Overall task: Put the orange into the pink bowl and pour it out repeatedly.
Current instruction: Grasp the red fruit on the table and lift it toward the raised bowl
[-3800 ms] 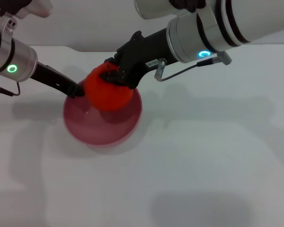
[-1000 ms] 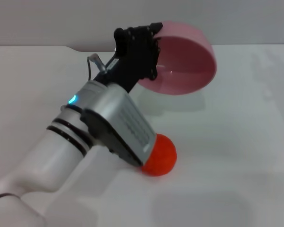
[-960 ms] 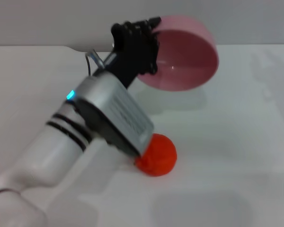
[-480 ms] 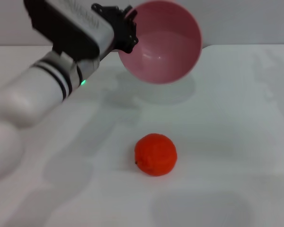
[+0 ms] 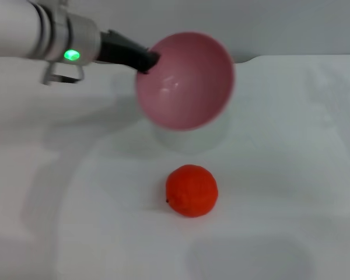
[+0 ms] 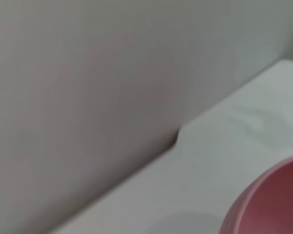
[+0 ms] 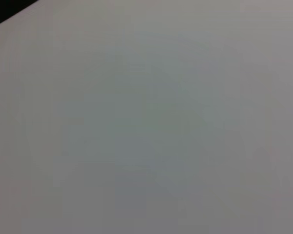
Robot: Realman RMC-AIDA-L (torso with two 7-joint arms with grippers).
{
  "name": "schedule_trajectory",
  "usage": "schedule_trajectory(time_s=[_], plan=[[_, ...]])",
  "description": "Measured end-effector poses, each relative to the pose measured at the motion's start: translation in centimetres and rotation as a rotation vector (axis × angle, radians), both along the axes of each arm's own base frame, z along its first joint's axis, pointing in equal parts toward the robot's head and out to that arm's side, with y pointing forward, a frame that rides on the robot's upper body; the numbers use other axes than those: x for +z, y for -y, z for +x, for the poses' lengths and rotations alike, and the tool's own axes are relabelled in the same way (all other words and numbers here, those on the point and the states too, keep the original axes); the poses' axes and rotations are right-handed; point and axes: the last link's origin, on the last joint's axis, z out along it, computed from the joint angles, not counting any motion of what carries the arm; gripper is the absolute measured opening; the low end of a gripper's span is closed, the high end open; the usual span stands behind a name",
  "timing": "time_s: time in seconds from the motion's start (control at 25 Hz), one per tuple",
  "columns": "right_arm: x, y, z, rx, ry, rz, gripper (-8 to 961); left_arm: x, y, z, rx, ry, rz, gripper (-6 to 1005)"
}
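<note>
The orange (image 5: 191,190) lies alone on the white table, near the middle front. Above and behind it the pink bowl (image 5: 185,80) hangs in the air, tilted so its empty inside faces the head camera. My left gripper (image 5: 146,60) is shut on the bowl's left rim, its arm reaching in from the upper left. A curve of the pink bowl (image 6: 268,204) also shows in a corner of the left wrist view. My right gripper is out of view; its wrist view holds only plain white surface.
The white table (image 5: 280,175) spreads all around the orange. Its back edge and a notch by the grey wall (image 6: 177,139) lie behind the bowl.
The left arm has swung back to the upper left, uncovering the orange. The bowl has come lower and slightly left, staying tilted. The orange has not moved.
</note>
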Motion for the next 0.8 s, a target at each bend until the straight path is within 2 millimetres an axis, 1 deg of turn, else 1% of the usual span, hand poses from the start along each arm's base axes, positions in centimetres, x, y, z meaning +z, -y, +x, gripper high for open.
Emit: schedule_trajectory(time_s=[0.12,0.16,0.2,0.24,0.28,0.44,0.48,0.52,0.64,0.68,0.72,0.8], plan=[[-1.2,-0.1,-0.2,0.019,0.065,-0.099,414,2.4,-0.8,-1.4,0.083,-0.051,-0.09,41],[-1.6,-0.3,-0.2,0.016,0.092,-0.146,413,3.1,-0.8,-2.3,0.116,-0.081,-0.104,41],[-1.9,-0.5,-0.2,0.012,0.119,-0.193,413,4.1,-0.8,-3.2,0.145,-0.123,-0.102,41],[-2.1,-0.8,-0.2,0.008,0.145,-0.237,413,4.4,-0.8,-3.4,0.152,-0.131,-0.099,41],[-2.5,-1.1,-0.2,-0.003,0.183,-0.297,413,5.2,-0.7,-4.1,0.178,-0.152,-0.095,41],[-3.7,-2.5,-0.2,-0.087,0.316,-0.478,414,7.5,-0.3,-6.7,0.269,-0.16,-0.065,41],[-3.9,-2.9,-0.2,-0.116,0.342,-0.514,415,7.8,-0.2,-7.0,0.279,-0.159,-0.058,41],[-3.9,-3.2,-0.3,-0.14,0.366,-0.543,416,8.5,0.1,-7.9,0.307,-0.153,-0.047,41],[-4.6,-4.4,-0.7,-0.237,0.462,-0.674,417,8.9,0.4,-8.8,0.333,-0.148,-0.041,41],[-5.0,-5.4,-1.2,-0.302,0.536,-0.768,418,9.0,0.6,-9.1,0.341,-0.147,-0.041,41],[-5.0,-5.4,-1.2,-0.302,0.536,-0.768,419,9.0,0.7,-9.3,0.347,-0.147,-0.041,41],[-6.0,-6.1,-1.8,-0.375,0.641,-0.892,420,9.0,0.9,-9.7,0.355,-0.15,-0.045,41]])
